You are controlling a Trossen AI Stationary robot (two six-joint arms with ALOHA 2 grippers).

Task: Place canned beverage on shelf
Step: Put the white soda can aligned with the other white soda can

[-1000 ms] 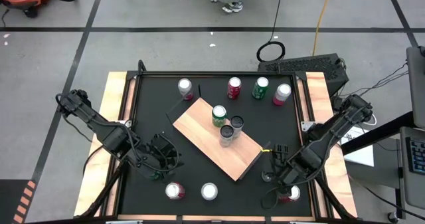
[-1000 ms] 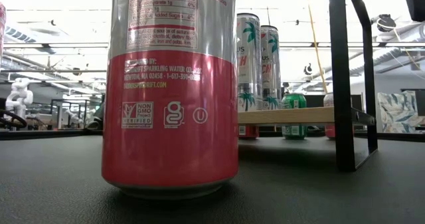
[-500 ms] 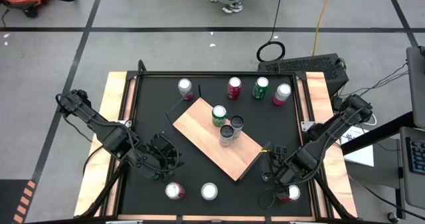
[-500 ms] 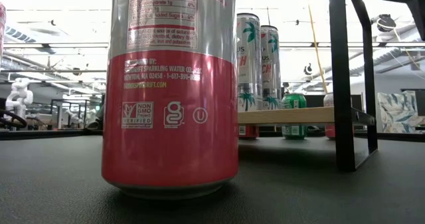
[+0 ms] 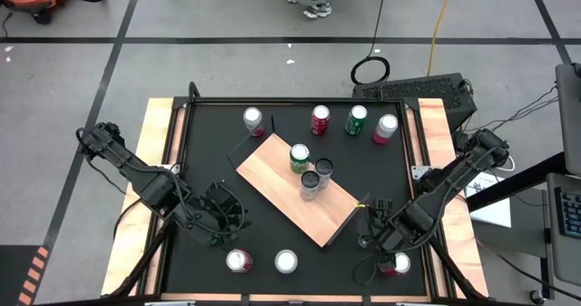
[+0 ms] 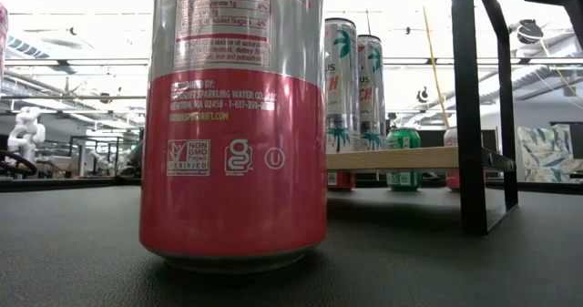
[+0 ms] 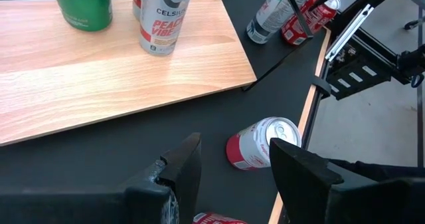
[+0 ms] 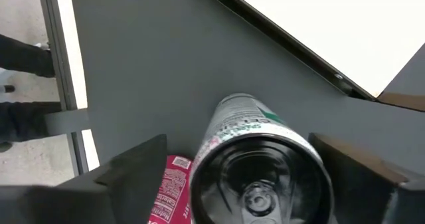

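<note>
Black table (image 5: 209,161) surface is seen from above, and near its front right corner a silver can (image 8: 259,164) is found standing upright, well off the shelf (image 5: 295,188). The can is flanked by the fingers of the right gripper (image 5: 375,224), which are spread wide on either side and are not seen to press on it; nothing is held yet. A red can (image 8: 172,184) stands just beside it and should not be caught in the grasp.

For a good pick, the fingers should probably be centred on the can's body and closed evenly, so that it is not knocked over. The can would then have to be lifted before being set down on bare wood, clear of the three cans (image 5: 309,172) already standing on the shelf.

The left gripper (image 5: 222,217) waits near the front left, its fingers apart and empty.
</note>
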